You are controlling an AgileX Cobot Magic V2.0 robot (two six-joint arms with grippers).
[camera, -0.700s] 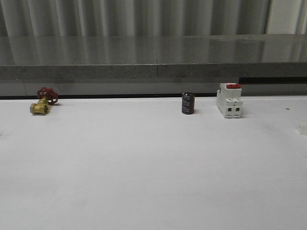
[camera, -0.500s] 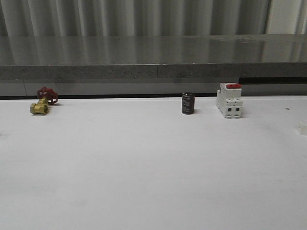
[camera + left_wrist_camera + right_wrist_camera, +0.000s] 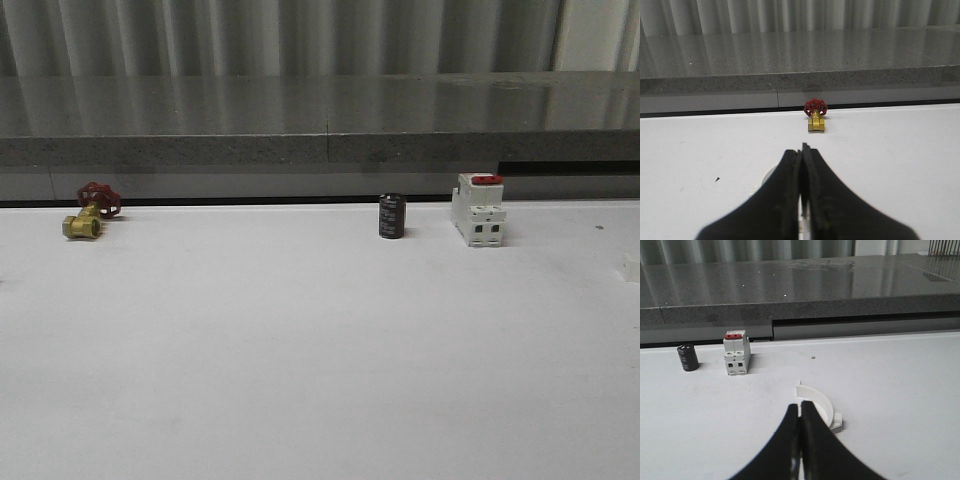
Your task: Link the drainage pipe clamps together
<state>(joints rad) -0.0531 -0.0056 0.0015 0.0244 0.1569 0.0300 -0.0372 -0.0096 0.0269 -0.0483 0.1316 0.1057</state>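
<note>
Left gripper (image 3: 802, 155) pressed together, held well above the white table (image 3: 900, 150), with a bit of white clamp (image 3: 769, 176) peeking out just behind the fingers and the brass valve (image 3: 816, 115) farther off by the back edge. Right gripper (image 3: 800, 412) likewise pinched closed on nothing, the other clamp half (image 3: 819, 407) lying just beyond its tips. Farther back, white switch block (image 3: 736, 352) and dark cylinder (image 3: 688, 357) near the table's far edge.
</note>
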